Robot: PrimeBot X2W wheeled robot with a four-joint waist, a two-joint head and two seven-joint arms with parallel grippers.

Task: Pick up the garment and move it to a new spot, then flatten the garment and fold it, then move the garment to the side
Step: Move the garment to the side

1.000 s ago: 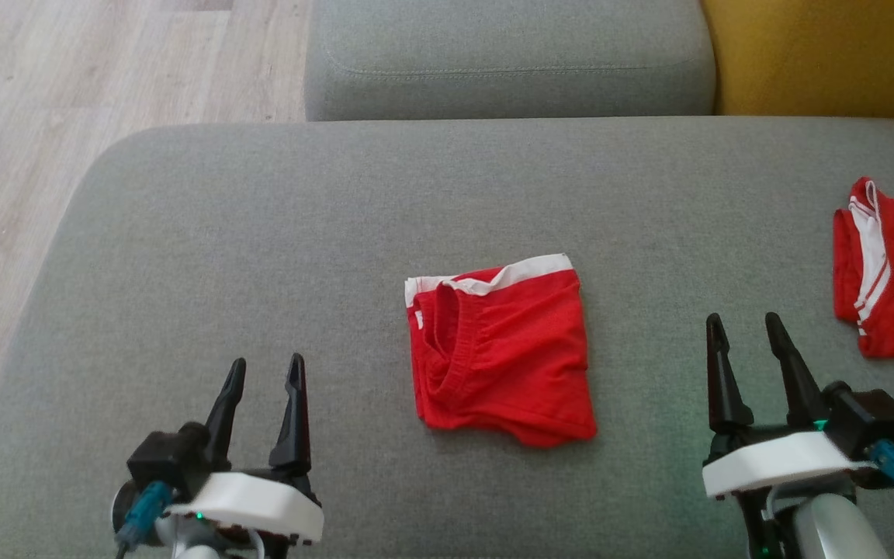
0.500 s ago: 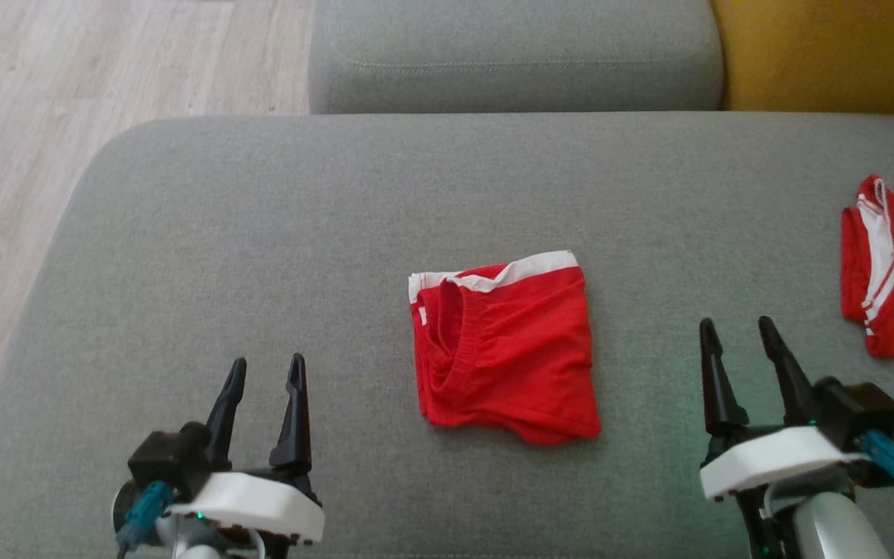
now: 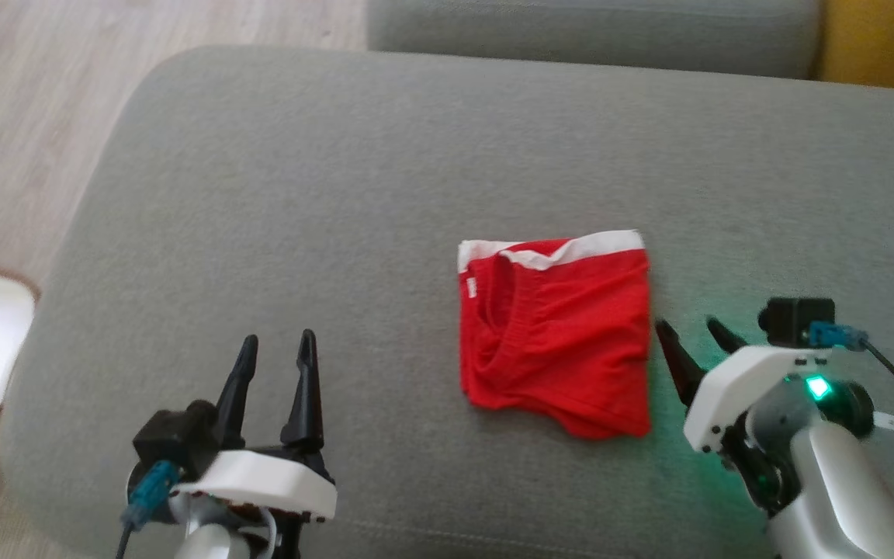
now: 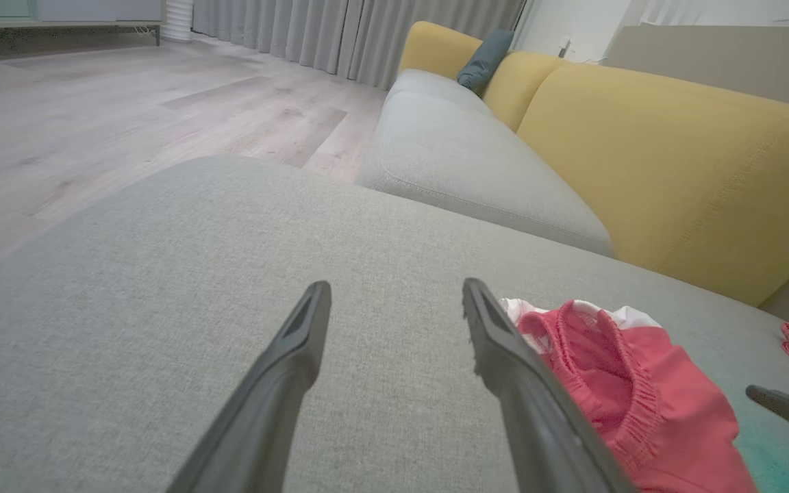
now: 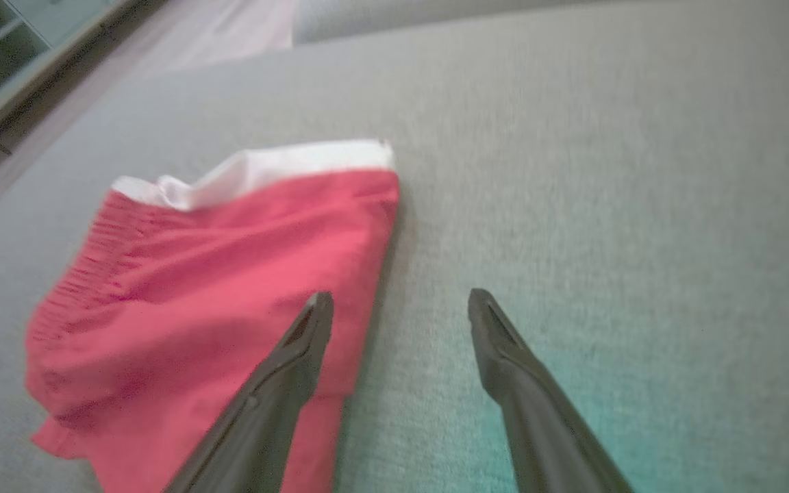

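Folded red garment (image 3: pixel 554 330) laid on grey cushion (image 3: pixel 299 194), right gripper (image 3: pixel 687 324) held just beside its edge, fingers apart, left gripper (image 3: pixel 278 337) held well away, fingers apart

Bare grey cushion (image 3: pixel 323 194) lies open around the folded red garment (image 3: pixel 554 334) on three sides. The right gripper (image 3: pixel 687 324) stands just beside its right edge.
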